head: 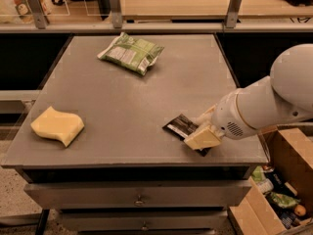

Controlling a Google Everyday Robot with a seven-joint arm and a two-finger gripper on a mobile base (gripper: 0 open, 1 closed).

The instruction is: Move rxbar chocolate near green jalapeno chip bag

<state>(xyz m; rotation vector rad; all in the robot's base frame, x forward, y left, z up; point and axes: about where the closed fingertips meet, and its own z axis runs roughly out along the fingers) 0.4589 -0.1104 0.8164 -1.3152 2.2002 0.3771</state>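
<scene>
Gripper (195,130) is low over the near right part of the grey table (146,94), coming in from the right on a white arm (266,104). Chocolate bar (178,127) lies flat on the table right at the gripper. Its middle is hidden under the cream gripper tip, its right end pokes out past it and its left end, with the white label, sticks out to the left. Can't tell if the gripper is clamped on the bar or spread around it. Green chip bag (131,53) sits far left of centre, well apart from the bar. Yellow sponge (57,126) is near the left edge. A cardboard box (293,143) stands on the floor to the right.
</scene>
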